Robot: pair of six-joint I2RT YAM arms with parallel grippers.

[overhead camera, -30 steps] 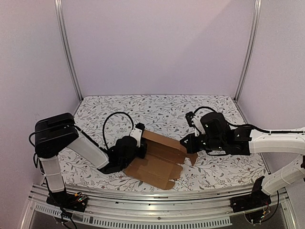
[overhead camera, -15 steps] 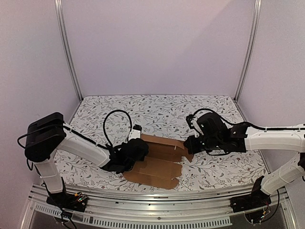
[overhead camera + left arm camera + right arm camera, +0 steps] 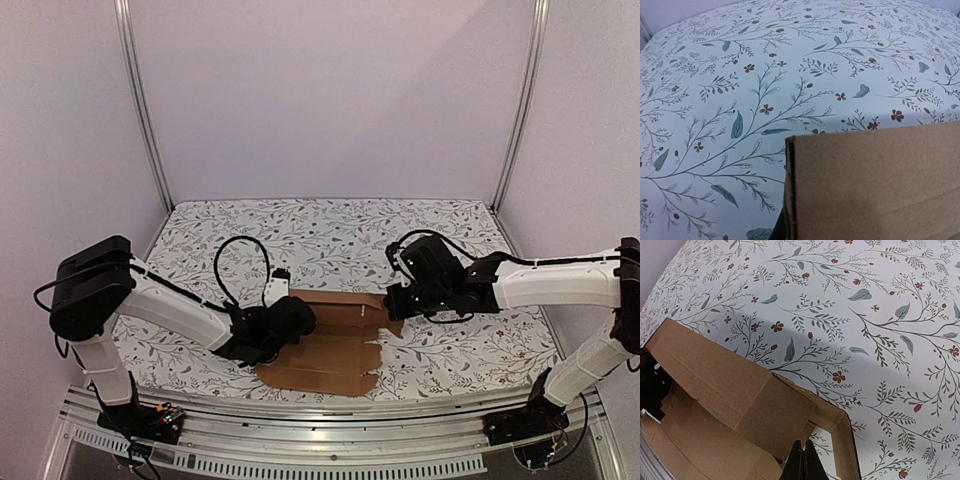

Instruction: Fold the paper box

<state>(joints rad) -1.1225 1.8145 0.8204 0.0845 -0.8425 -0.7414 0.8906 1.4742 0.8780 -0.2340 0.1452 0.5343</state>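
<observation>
Risk: the thin end pinches may slip, or the box may crease off its score lines if the arms pull unevenly. Left gripper: clenched on the box's left edge. Right gripper: clenched on the right flap. The box lies low between both grippers.

The left arm and right arm had white tubes, fat black joints and loopy black cables; the right gripper was black.
</observation>
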